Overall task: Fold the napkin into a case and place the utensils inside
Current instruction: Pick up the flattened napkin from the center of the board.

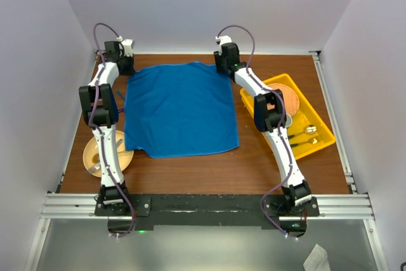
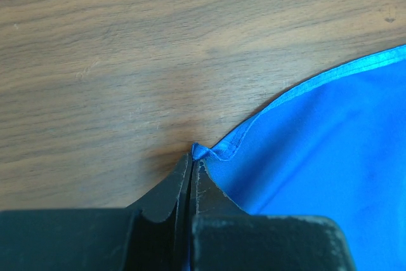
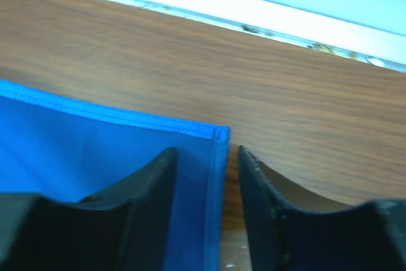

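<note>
Brown wooden table (image 1: 254, 169) between plain white walls (image 1: 190, 4)

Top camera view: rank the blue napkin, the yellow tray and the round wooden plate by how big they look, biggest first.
1. blue napkin
2. yellow tray
3. round wooden plate, partly hidden by the left arm, but clearly smallest

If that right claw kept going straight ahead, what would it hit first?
Probably the napkin's corner, already lying inside the open right gripper; past it, bare table. Depth is unclear.
</note>
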Available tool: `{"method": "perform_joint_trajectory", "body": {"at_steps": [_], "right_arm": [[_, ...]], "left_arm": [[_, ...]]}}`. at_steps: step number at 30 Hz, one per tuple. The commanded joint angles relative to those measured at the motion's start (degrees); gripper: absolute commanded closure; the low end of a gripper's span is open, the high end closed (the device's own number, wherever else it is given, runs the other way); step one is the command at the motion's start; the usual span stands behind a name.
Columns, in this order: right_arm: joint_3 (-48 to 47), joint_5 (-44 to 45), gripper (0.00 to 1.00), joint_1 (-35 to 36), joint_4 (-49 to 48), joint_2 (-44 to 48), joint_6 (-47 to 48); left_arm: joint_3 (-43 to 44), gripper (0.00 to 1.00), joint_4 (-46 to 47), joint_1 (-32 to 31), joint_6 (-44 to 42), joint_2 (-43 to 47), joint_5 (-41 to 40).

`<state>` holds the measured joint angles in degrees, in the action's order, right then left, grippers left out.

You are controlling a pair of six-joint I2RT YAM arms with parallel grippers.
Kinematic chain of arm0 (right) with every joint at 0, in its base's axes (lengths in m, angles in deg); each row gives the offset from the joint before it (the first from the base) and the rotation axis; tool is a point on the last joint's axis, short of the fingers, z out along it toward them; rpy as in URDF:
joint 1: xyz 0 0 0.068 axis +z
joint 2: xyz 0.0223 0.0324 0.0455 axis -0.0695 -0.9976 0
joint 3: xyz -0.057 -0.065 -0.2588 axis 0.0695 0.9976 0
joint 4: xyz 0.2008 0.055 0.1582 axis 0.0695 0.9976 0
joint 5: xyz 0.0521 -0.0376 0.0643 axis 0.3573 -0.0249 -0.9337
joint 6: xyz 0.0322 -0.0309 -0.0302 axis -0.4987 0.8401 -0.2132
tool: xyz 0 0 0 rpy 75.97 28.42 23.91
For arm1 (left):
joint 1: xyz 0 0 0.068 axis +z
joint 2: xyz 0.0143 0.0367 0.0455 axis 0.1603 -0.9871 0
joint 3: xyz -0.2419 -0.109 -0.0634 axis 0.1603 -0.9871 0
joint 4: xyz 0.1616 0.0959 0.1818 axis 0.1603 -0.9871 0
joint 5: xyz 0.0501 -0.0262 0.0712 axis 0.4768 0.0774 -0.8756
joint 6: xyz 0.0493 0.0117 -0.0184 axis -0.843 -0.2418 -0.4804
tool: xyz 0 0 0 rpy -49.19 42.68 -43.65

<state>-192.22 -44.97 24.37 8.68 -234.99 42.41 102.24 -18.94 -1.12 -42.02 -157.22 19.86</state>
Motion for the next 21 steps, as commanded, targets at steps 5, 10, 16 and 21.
{"method": "perform_joint_trajectory", "body": {"at_steps": [5,10,16,21], "right_arm": [[-6.46,1.71,0.71,2.47,8.14,-1.79,2.80],[-2.68,0.57,1.00,2.38,6.65,0.76,2.36],[-1.19,0.38,1.00,1.07,1.48,6.46,2.97],[-2.15,-1.55,0.98,-0.78,0.49,6.92,2.45]], "left_arm": [[-1.35,1.00,-0.88,-0.27,-2.35,6.04,1.56],[-1.79,1.00,-0.61,-0.28,-1.91,7.01,2.26],[-1.53,1.00,1.06,-0.27,-1.03,9.02,5.24],[-1.61,1.00,1.15,-0.28,-0.68,10.35,6.22]]}}
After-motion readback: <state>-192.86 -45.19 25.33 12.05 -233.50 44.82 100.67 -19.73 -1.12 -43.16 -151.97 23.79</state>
